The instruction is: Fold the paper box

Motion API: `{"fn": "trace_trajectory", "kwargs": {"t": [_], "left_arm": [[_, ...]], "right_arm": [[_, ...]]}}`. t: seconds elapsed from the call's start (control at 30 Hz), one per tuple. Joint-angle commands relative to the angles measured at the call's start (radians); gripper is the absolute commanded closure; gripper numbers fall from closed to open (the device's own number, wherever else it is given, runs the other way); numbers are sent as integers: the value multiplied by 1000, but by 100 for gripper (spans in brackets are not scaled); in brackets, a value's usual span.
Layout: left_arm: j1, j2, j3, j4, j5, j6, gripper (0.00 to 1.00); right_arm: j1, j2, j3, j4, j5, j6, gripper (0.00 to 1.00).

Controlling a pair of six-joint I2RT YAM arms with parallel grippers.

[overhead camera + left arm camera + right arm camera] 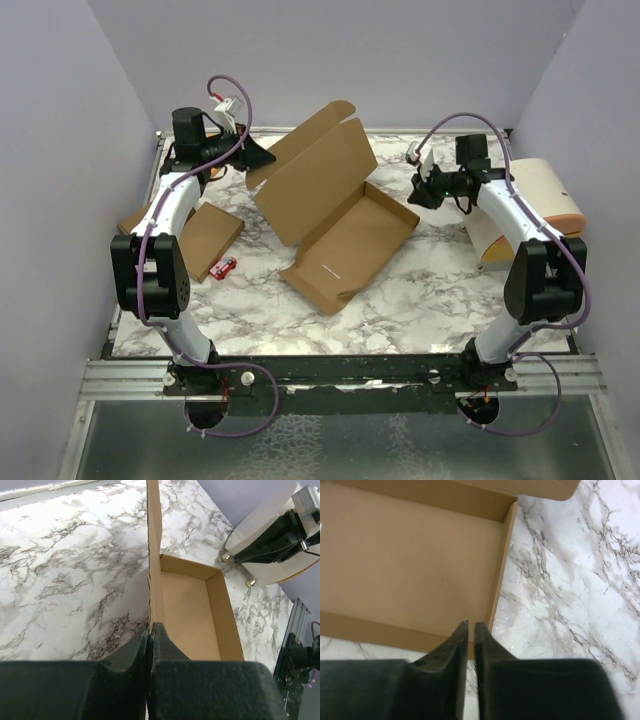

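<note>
Because the left gripper (150, 630) is clamped on the lid panel (154, 555) of the paper box (345, 240), that arm controls the coming fold. Its 2 fingers (131, 650) are pressed together with the panel's edge sandwiched between them. The panel stands near upright and runs straight ahead of the tips. The tray (187, 612) lies directly to the right of the held panel, with its long axis parallel to the panel and pointing away from the fingers. Closing the lid therefore probably requires swinging the panel rightward and down over the tray, about the hinge line.

The right gripper (471, 626) has its 2 fingers almost together, with only a thin slit between them and nothing evidently held. Its tips hover at the tray's end wall (502, 560), near a corner; contact with the wall cannot be confirmed from this view. The tray floor extends ahead and to the left of these tips, and the marble table (570, 605) lies to their right.
</note>
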Motion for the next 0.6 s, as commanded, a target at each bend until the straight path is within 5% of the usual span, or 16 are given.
{"fn": "trace_trajectory", "kwargs": {"t": [0.0, 0.2, 0.57], "left_arm": [[-9, 5, 33, -17, 47, 35, 100], [-23, -8, 34, -29, 48, 39, 100], [-49, -18, 51, -46, 46, 46, 100]], "right_arm": [[-12, -35, -31, -189, -20, -200, 98], [-14, -68, -146, -181, 174, -81, 99], [-11, -1, -193, -43, 207, 67, 99]]}}
